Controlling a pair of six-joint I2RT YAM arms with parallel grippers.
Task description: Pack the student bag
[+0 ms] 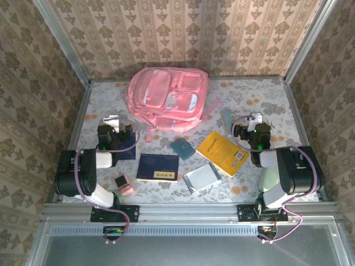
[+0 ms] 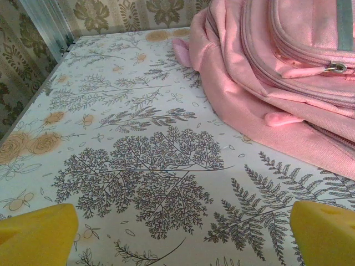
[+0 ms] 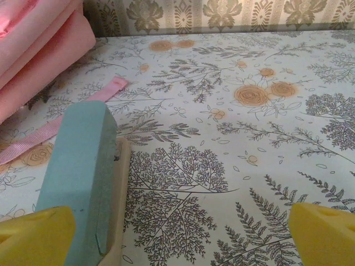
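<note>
The student bag [image 1: 166, 97] is a large pink backpack lying at the back middle of the table, front pockets up and zips closed. In the left wrist view it [image 2: 277, 66] sits ahead and to the right. My left gripper [image 1: 115, 123] [image 2: 180, 244] is open just short of the bag's left corner, over bare table. My right gripper [image 1: 252, 123] [image 2: 0, 0] is open to the right of the bag. A pale teal case [image 3: 83, 166] [image 1: 227, 119] lies just inside its left finger [image 3: 33, 238]. A pink strap [image 3: 66, 119] trails from the bag [image 3: 33, 50].
Across the front of the table lie a yellow book [image 1: 222, 152], a small teal booklet [image 1: 182, 148], a dark blue book [image 1: 158, 167], a silver-white book [image 1: 202, 177] and a small pink item [image 1: 123, 184]. Another dark blue book [image 1: 127, 147] lies under the left arm. Metal rails edge the table.
</note>
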